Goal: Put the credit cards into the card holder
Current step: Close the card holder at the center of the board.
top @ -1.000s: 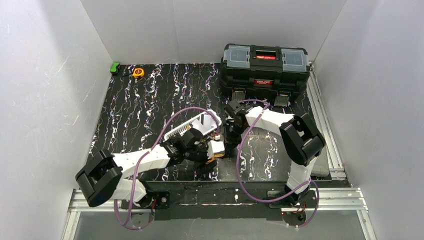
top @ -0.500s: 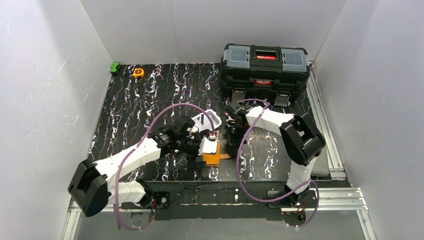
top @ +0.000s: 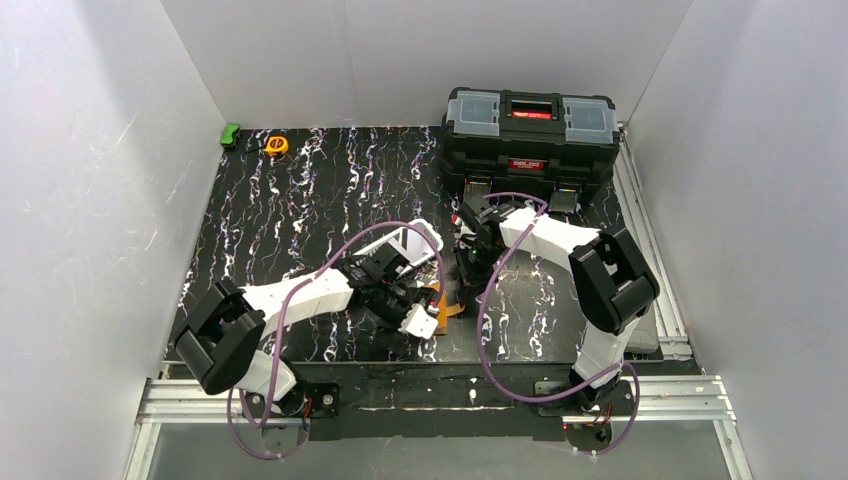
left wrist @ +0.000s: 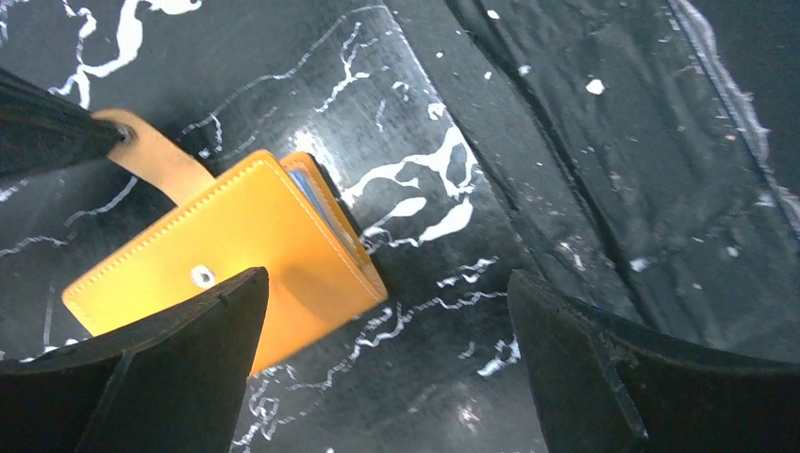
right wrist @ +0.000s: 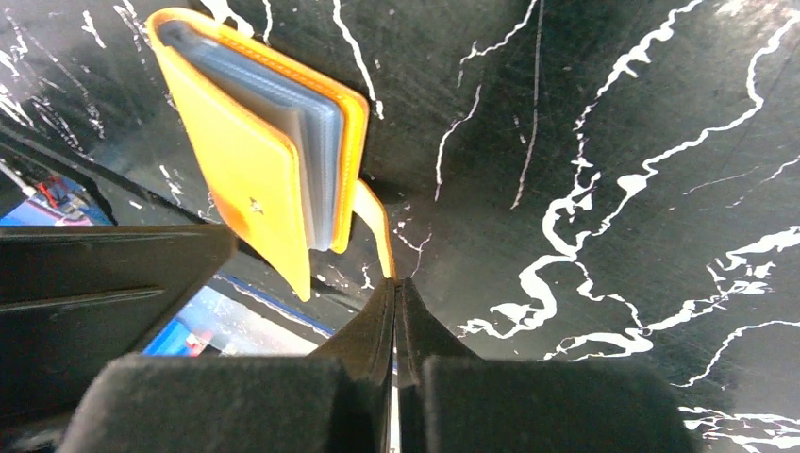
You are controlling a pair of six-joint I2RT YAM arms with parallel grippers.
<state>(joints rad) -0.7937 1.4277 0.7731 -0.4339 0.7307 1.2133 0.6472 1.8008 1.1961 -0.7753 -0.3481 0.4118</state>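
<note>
Two arms, same build. Left arm [top: 300, 295]: white shell links with chunky black joint housings. Right arm [top: 545, 238]: same white and black mix. Thin purple cable [top: 400, 224] runs along the left arm, and another purple cable [top: 479, 315] along the right. Left base [top: 300, 400] is black, small and boxy. Left fingers [left wrist: 160, 377]: matte black, wedge-shaped, straight edges. Right fingers [right wrist: 373, 344]: black, tapering to thin tips, with grainy black blocks behind.
</note>
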